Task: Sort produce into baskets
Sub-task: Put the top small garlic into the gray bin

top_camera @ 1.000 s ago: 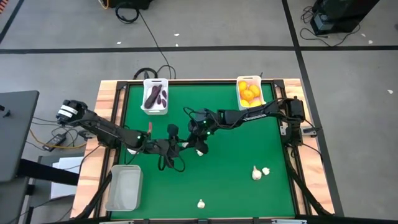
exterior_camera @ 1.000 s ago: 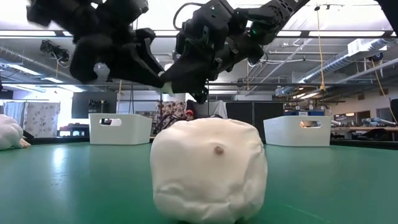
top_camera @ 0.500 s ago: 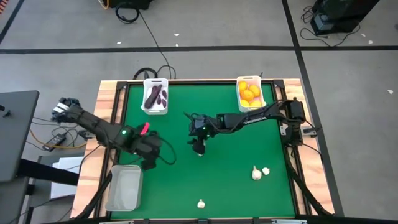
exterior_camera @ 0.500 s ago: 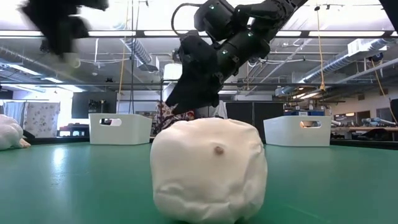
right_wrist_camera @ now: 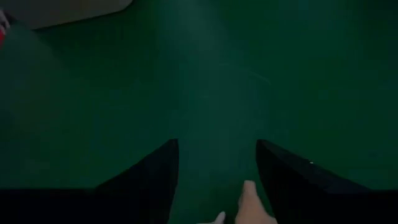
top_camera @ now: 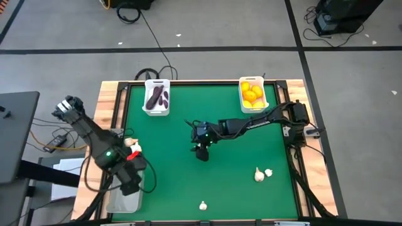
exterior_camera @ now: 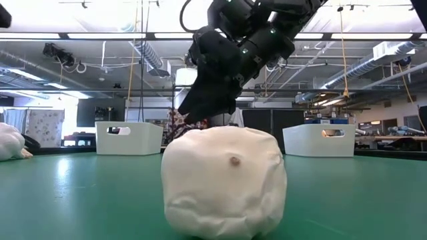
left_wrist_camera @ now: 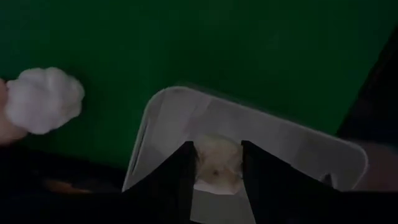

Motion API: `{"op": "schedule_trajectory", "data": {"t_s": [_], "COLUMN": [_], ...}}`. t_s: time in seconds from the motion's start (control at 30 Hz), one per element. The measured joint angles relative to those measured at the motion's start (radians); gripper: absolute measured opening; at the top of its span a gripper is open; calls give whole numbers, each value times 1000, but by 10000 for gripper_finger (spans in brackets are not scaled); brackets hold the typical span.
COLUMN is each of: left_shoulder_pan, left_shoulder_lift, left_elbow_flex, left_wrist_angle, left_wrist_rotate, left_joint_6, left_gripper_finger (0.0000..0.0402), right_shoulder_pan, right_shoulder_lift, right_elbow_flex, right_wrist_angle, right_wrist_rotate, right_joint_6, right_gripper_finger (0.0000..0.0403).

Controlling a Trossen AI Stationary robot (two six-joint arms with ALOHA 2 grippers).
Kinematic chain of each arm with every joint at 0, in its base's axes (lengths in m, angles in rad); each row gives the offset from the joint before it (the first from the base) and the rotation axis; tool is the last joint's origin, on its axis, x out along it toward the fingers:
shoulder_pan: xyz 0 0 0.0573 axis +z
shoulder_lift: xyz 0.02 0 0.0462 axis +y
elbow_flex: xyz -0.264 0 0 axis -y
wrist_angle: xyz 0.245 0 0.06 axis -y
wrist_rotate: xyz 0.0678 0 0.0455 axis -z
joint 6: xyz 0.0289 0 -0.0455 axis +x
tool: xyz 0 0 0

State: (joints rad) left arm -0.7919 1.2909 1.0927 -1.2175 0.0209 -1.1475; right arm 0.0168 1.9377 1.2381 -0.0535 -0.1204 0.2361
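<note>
My left gripper (top_camera: 130, 183) hangs over the clear basket (top_camera: 122, 202) at the table's near left corner, pointing down. It is shut on a whitish garlic bulb (left_wrist_camera: 216, 165). Another garlic bulb (left_wrist_camera: 43, 99) lies on the green mat just beyond the basket's rim (left_wrist_camera: 149, 124). My right gripper (top_camera: 201, 154) stands mid-table, slanting down, fingers open (right_wrist_camera: 217, 146). A whitish tip (right_wrist_camera: 249, 202) pokes up between its fingers low in the wrist view. In the high view the gripper hides what lies under it. My left gripper pinches the garlic bulb's two sides (left_wrist_camera: 202, 167) between its two fingers, coming from above and pointing down. The bulb hangs lifted clear, over the inside of the clear basket. My right gripper: whether its fingers touch the whitish tip, I cannot tell.
A white basket with eggplants (top_camera: 156, 97) stands at the far left and a white basket with citrus (top_camera: 252, 93) at the far right. Two garlic bulbs (top_camera: 259, 176) lie right of centre. One (top_camera: 203, 205) lies at the near edge, filling the low view (exterior_camera: 223, 180).
My left gripper has swung from the table's middle toward the near left corner, rising, and has turned to point straight down over the clear basket, with the garlic bulb in it. My right gripper has shifted slightly toward the near edge and tipped a little.
</note>
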Motion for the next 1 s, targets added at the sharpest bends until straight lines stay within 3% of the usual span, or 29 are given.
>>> {"op": "schedule_trajectory", "data": {"t_s": [0.17, 0.47, 0.67, 0.77, 1.0], "left_shoulder_pan": [-54, -75, -76, -79, -79], "left_shoulder_lift": [38, 95, 100, 100, 99], "left_elbow_flex": [-29, -217, -288, -314, -322], "left_wrist_angle": [4, 169, 249, 303, 317], "left_wrist_rotate": [-25, -3, -15, -37, -68], "left_joint_6": [-111, -179, -179, -178, -166], "left_gripper_finger": [127, 127, 127, 128, 159], "right_shoulder_pan": [8, 30, 41, 36, 10], "right_shoulder_lift": [0, 0, 22, 58, 191], "right_elbow_flex": [0, -1, -1, -1, 79], "right_wrist_angle": [0, 45, 216, 330, 457], "right_wrist_rotate": [9, 159, 282, 287, 280], "right_joint_6": [8, 30, -107, -243, -182], "right_gripper_finger": [223, 223, 223, 223, 221]}}
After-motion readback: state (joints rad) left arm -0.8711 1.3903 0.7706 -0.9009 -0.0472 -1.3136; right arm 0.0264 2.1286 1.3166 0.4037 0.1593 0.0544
